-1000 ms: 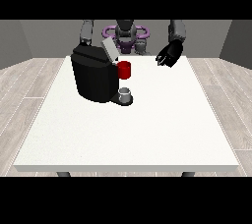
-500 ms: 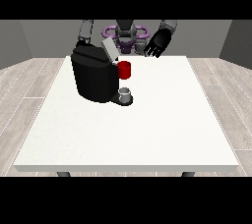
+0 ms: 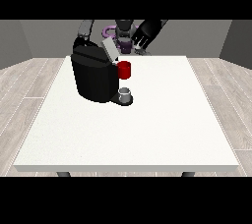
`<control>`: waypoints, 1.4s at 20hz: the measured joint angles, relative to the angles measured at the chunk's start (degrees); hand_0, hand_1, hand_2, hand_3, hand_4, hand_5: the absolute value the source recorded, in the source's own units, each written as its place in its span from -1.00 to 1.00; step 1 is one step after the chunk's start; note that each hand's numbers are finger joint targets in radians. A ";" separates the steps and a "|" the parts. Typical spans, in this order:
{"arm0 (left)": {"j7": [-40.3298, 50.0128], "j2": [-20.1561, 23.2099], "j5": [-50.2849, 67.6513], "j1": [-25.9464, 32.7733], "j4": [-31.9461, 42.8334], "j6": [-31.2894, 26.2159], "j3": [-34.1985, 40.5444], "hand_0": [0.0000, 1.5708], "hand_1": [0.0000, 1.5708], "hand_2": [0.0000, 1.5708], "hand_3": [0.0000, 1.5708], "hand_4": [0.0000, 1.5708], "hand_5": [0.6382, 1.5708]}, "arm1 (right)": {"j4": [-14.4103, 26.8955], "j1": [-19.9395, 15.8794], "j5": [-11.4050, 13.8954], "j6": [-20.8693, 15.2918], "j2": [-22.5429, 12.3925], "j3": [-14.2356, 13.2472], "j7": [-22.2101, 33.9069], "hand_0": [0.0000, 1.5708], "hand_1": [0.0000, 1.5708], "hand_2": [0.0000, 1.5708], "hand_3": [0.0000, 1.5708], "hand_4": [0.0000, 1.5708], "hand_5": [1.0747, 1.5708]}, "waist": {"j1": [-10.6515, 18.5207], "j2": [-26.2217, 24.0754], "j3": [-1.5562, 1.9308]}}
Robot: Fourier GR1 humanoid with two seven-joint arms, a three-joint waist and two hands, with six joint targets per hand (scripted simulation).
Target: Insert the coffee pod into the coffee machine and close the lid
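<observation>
The black coffee machine [image 3: 94, 76] stands on the left half of the white table [image 3: 162, 120]. Its grey lid [image 3: 109, 50] is tilted up, open. A red thing at the machine [image 3: 124, 70] sits at its front, under the lid. Below that, a small grey thing [image 3: 126, 94] rests on the machine's base; I cannot tell it for the pod. The hand at the view's right [image 3: 144, 33] hangs in the air above the table's far edge, just right of the lid and apart from it, fingers relaxed and holding nothing. The other arm [image 3: 85, 28] reaches behind the machine, which hides its hand.
The robot's torso [image 3: 124, 34] stands behind the table's far edge. White table surface stretches to the right of the machine and towards the camera. Grey plank floor surrounds the table.
The hand at the view's right has moved left and upward, from the table's far right towards the machine's open lid. The machine, lid and grey thing have not moved.
</observation>
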 measured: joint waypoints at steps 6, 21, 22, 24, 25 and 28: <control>0.11 2.51 -0.61 -4.31 1.27 0.06 1.12 0.56 0.56 0.64 0.58 -0.39 1.00 | -2.68 -2.47 -0.56 -0.64 -1.17 -0.53 0.10 -1.00 -1.00 -1.00 -1.00 -1.00 1.00 | -2.14 3.98 0.00; -0.60 4.60 -1.90 -9.90 4.83 1.03 2.18 0.60 0.60 0.65 0.57 -0.45 1.00 | -5.71 -7.98 -1.47 -0.30 -3.57 -3.77 3.08 -1.00 -1.00 -1.00 -1.00 -0.87 1.00 | -4.71 10.64 0.01; -1.06 4.71 -1.98 -9.98 4.86 0.90 2.07 0.58 0.58 0.64 0.56 -0.45 1.00 | -5.68 -7.74 -1.47 -0.45 -3.66 -3.99 2.70 -1.00 -1.00 -1.00 -1.00 -1.00 1.00 | -4.62 10.79 0.03; -1.40 4.77 -2.07 -10.18 5.13 0.83 2.07 0.58 0.58 0.64 0.57 -0.46 1.00 | -5.60 -7.74 -1.62 -0.45 -3.88 -4.39 2.87 -1.00 -1.00 -1.00 -1.00 -1.00 1.00 | -4.52 10.98 0.05; -1.52 4.70 -2.11 -10.45 5.06 0.70 1.99 0.54 0.54 0.59 0.55 -0.45 1.00 | -5.19 -7.69 -1.65 -0.51 -4.11 -4.74 2.37 -1.00 -1.00 -1.00 -1.00 -1.00 1.00 | -4.26 11.21 0.06; -1.79 4.58 -2.39 -10.58 5.56 1.22 2.02 0.52 0.52 0.57 0.52 -0.45 1.00 | -5.58 -7.71 -1.05 -1.31 -3.42 -4.24 3.13 -1.00 -1.00 -1.00 -1.00 -0.72 1.00 | -4.27 11.44 0.11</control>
